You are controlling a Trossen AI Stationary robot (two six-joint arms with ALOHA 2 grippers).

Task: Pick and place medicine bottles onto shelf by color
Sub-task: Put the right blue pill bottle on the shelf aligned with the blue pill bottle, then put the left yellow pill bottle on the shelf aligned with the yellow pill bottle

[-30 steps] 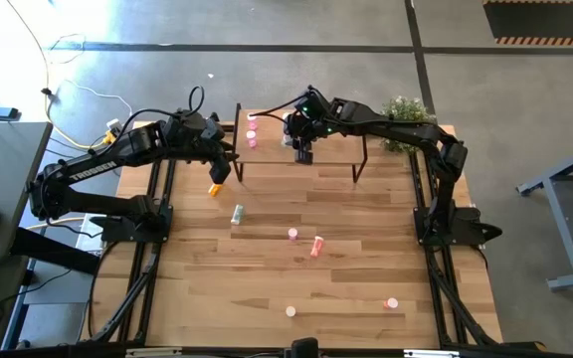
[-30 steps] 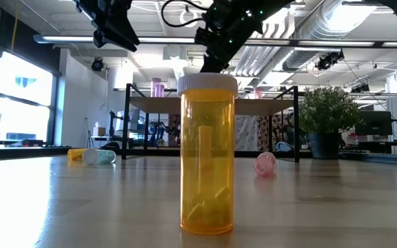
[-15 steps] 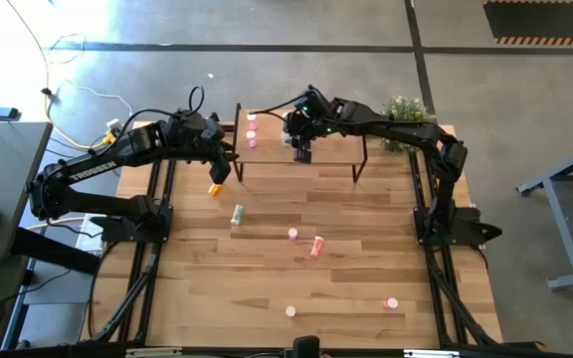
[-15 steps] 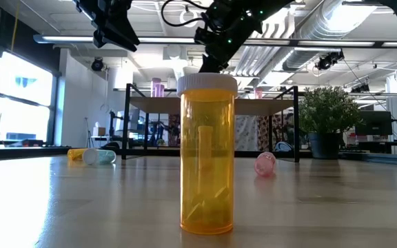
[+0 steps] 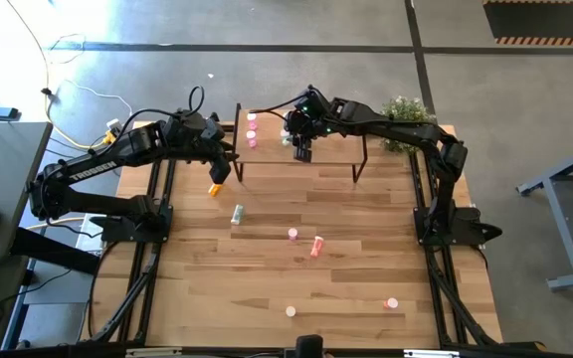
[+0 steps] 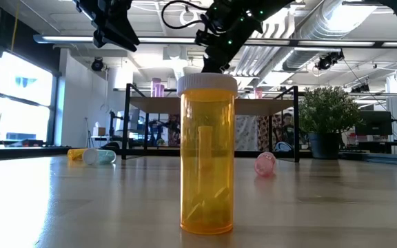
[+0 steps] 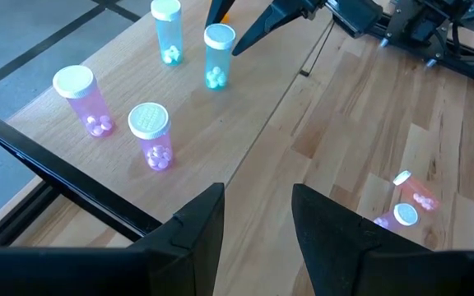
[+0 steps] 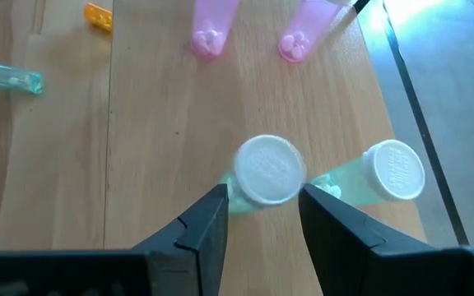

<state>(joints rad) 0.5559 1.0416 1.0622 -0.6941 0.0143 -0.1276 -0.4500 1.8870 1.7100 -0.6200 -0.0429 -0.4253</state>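
Orange bottle (image 6: 207, 153) fills low view | plant (image 5: 407, 110) right of shelf (image 5: 331, 151)

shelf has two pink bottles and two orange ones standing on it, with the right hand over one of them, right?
Not quite. The shelf holds two pink bottles and two pale green bottles, not orange ones; the left wrist view shows them standing there. The right hand is indeed over one of the green ones, as the right wrist view shows.
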